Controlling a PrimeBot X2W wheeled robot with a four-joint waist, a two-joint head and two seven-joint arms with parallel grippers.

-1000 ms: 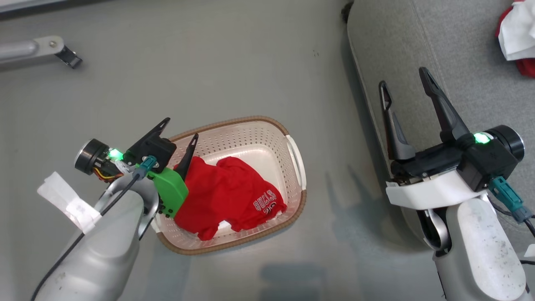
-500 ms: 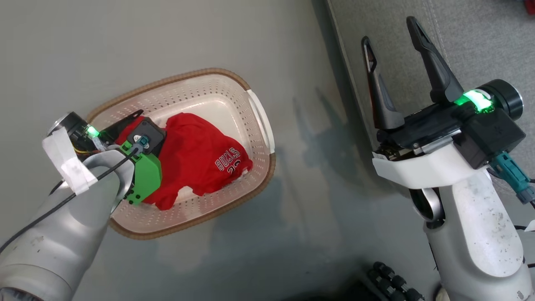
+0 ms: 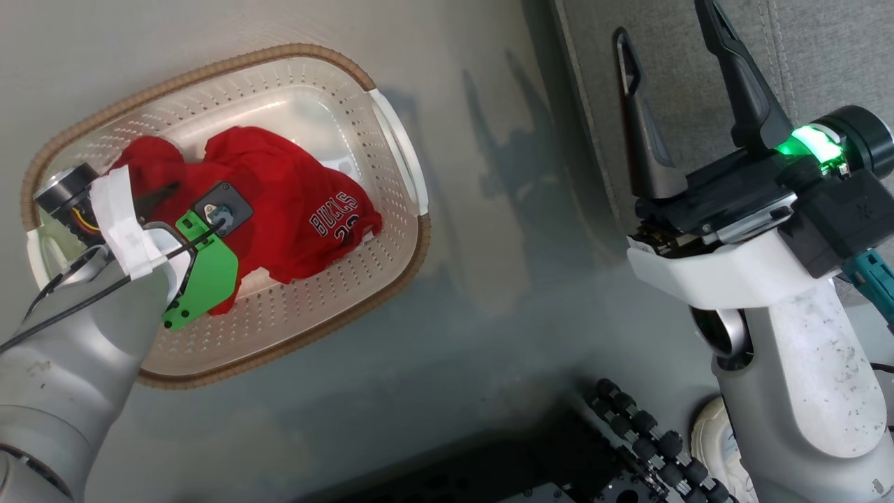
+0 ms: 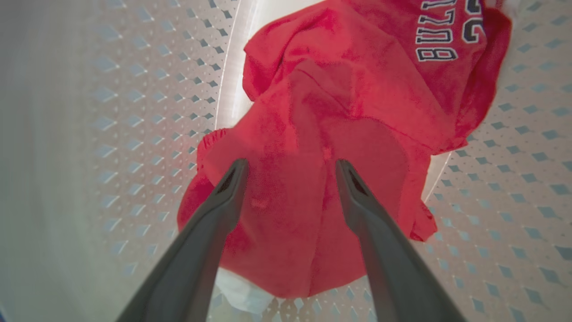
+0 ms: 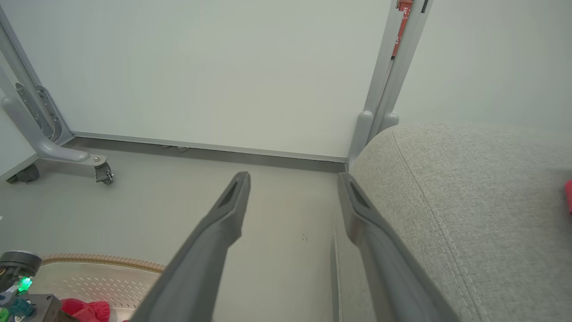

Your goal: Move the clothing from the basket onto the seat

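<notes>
Dropping deeper since a moment ago, left gripper [image 4: 290, 167] sits over the red clothing [image 3: 293, 209] in the basket [image 3: 328, 293], fingers spread, nothing pinched; right gripper [image 5: 292, 176] gapes empty too.

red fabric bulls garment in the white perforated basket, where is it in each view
Head view: the red soft-fabric garment with white BULLS lettering lies upper left, inside the cream-white perforated plastic basket.
Left wrist view: the garment spreads from the centre to the upper right, beyond the left gripper's spread fingers.
Right wrist view: a red scrap of the garment at the bottom left corner.
Shared landmark: the basket's perforated wall.
</notes>
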